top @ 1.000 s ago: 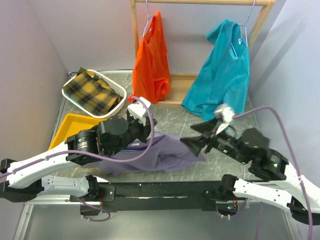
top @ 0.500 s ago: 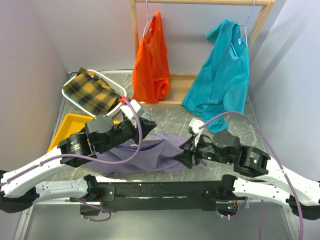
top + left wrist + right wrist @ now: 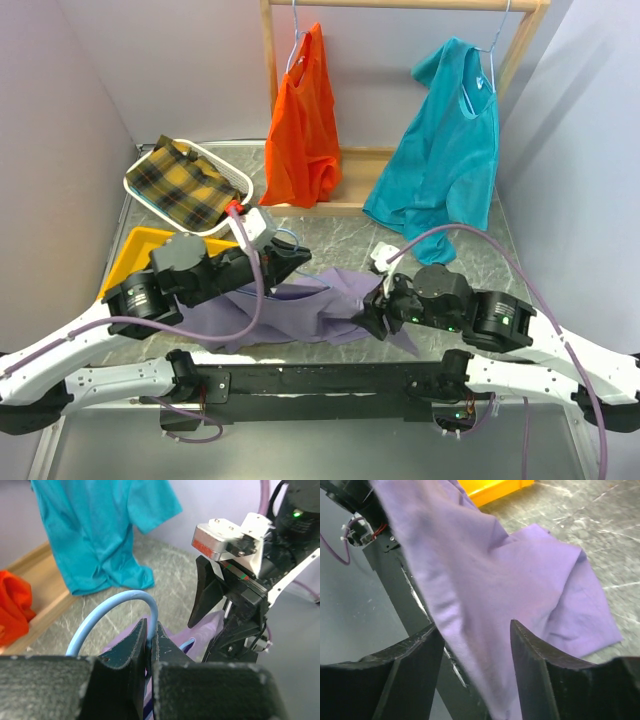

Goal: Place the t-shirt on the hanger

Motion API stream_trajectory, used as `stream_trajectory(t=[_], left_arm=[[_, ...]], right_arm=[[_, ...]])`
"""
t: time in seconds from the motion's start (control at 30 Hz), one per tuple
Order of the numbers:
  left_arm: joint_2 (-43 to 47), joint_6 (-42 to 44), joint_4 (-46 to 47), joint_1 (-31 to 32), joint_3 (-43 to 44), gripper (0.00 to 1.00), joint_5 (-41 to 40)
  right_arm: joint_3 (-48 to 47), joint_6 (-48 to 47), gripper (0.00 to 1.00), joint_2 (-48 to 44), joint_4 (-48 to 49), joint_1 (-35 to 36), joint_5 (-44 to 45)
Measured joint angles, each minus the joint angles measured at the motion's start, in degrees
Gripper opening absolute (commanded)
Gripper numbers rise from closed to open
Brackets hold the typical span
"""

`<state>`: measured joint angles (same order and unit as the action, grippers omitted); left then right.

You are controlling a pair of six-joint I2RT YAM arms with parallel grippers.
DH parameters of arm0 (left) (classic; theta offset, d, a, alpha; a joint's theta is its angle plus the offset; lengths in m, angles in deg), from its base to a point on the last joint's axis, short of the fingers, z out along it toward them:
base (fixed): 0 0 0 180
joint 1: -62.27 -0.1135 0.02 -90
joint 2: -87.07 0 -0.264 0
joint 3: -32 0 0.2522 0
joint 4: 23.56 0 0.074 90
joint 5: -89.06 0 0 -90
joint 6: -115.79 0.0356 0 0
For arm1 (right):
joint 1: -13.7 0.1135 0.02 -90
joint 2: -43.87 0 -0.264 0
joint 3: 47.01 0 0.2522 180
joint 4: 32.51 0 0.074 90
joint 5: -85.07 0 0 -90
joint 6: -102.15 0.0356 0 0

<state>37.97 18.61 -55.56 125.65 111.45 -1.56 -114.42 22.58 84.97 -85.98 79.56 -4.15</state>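
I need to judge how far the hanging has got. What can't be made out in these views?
- The thin light blue wire hanger: the left wrist view shows only its hook; the pale purple cloth hides most of the rest, and overhead just the hook and a bit of wire show.
- Neck opening of the pale purple cloth t-shirt: lost in folds, every view.
- The right gripper: in the right wrist view cloth fills the gap, so its grip is unclear.

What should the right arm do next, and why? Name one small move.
Probably close the right fingers: they stand apart on either side of a raised fold of the pale purple soft cloth t-shirt, while the left fingers grip the thin light blue wire hanger.
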Motion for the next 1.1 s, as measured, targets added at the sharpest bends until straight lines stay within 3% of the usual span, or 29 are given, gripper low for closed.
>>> stream_trajectory(t=[0.33,0.5,0.57,0.7,0.73,0.83,0.97,1.03,1.1], left_arm=[[1.86,0.55,1.64,-0.2,-0.24,0.01,0.83],[1.01,0.52,2.1,-0.39,-0.24,0.01,0.9],[0.83,0.5,2.69,-0.46,-0.24,0.01,0.9],[0.83,0.52,4.09,-0.57,-0.24,0.01,0.9],[0.83,0.59,4.31,-0.59,-0.24,0.01,0.83],[0.09,0.74,5.14,-1.01,-0.24,0.01,0.72],[-1.55,0.22,7.39,-1.09,-0.17,0.23,0.31],[-2.47,-0.24,8.15,-1.03,0.11,0.25,-0.26],[-3.65,-0.98,8.72,-1.05,0.7,0.39,-1.18]], right_arm=[[-1.27,-0.61,0.61,-0.68,-3.08,0.2,-1.44],[-1.57,-1.11,0.52,2.4,-3.13,0.57,-3.17],[-1.57,-1.27,0.45,3.72,-3.15,0.63,-3.34],[-1.57,-1.55,0.05,4.39,-3.17,0.68,-3.23],[-1.57,-1.68,0.0,4.15,-3.1,0.79,-3.41],[-1.57,-2.56,0.0,2.99,-2.95,1.79,-4.11],[-1.53,-2.43,0.0,-0.2,-3.91,1.86,-3.91],[-1.53,-2.32,0.0,-1.68,-4.68,1.86,-3.54],[-1.53,-1.57,0.0,-2.86,-5.33,1.84,-2.62]])
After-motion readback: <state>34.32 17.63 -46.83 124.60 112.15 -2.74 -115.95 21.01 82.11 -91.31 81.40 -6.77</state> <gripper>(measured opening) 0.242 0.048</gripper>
